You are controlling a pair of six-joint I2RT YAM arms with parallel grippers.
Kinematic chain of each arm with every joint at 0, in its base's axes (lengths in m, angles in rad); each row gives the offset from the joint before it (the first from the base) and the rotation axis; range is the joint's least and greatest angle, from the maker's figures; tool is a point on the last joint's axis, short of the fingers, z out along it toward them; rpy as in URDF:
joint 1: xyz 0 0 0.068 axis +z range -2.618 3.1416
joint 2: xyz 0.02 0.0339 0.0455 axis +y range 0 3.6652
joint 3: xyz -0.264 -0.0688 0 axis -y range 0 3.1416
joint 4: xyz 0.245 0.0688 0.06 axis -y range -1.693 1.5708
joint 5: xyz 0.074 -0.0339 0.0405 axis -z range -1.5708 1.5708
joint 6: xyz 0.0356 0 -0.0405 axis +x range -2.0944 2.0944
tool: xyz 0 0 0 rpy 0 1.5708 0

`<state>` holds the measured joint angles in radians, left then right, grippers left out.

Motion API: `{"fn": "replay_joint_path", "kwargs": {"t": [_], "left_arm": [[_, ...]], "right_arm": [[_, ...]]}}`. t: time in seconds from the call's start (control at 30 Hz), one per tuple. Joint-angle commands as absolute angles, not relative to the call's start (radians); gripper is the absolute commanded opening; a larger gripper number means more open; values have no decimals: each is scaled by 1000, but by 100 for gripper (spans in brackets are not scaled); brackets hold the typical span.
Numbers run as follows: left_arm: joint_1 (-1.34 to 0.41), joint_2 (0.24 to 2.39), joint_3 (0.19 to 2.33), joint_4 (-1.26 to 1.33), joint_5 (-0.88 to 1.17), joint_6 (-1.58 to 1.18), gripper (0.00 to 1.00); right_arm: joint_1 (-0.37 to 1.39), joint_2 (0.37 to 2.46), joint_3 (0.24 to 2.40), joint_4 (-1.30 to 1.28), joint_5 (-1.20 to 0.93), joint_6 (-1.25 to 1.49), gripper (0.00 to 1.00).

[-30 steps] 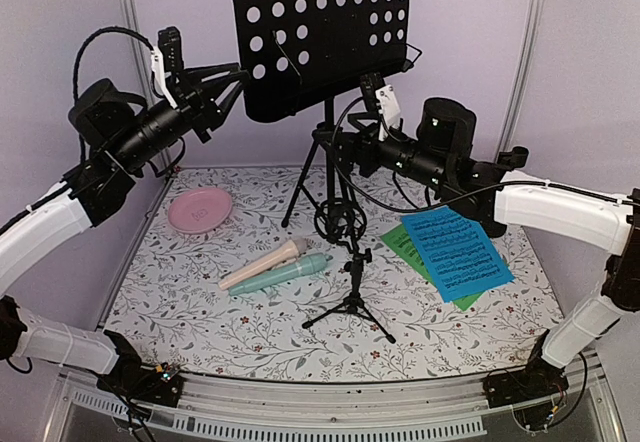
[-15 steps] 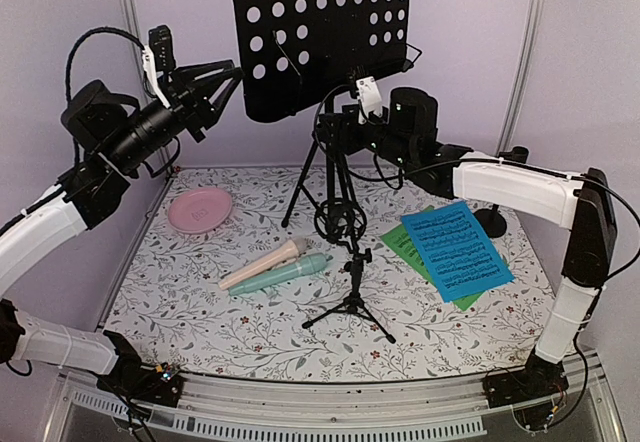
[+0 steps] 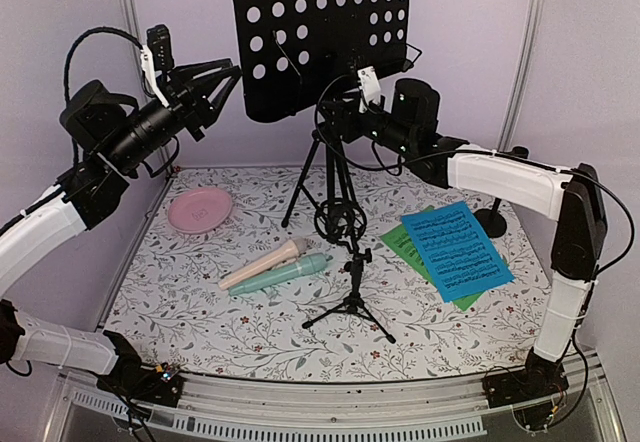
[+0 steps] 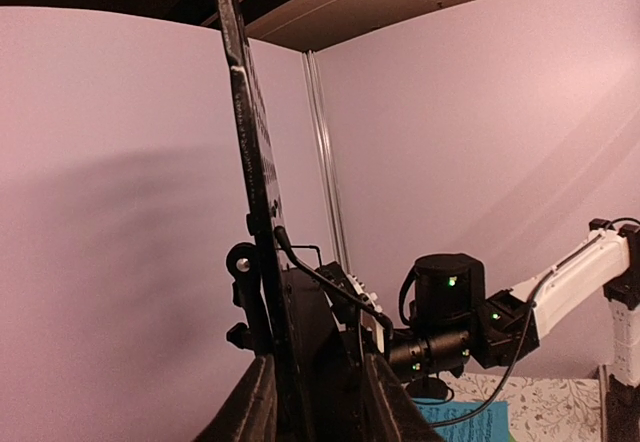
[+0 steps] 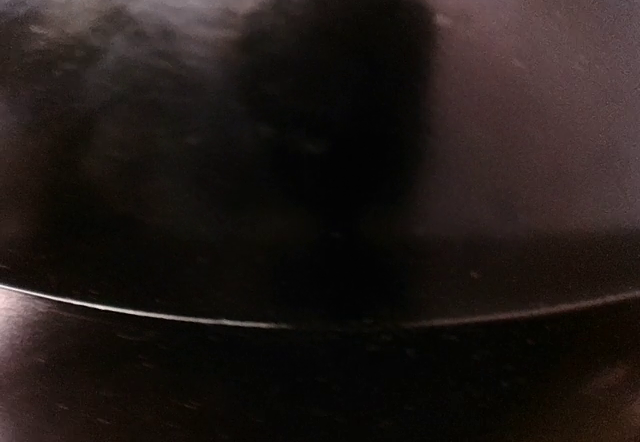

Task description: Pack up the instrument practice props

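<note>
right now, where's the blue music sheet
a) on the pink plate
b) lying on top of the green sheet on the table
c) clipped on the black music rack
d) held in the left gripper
b: the blue music sheet lies flat on the table, overlapping the green sheet, whose edges stick out from under it.

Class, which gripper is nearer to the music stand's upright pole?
Right. The right gripper is at the pole, just under the rack. The left gripper is beside the rack's left edge, off to the side.
</note>
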<state>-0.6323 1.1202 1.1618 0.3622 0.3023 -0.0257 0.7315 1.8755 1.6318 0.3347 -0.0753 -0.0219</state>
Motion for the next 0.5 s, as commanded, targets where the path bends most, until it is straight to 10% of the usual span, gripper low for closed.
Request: {"fn": "replay_joint_path", "kwargs": {"t": [0.0,0.47], "left_arm": [[-635,1107,1148,379,296,-13,32],[-635,1105,1147,380,292,-9,32]], "right_arm": [[726,1901,1669,398,-152,-7,51],[720,1938,1666,509,-136,-5,47]]}}
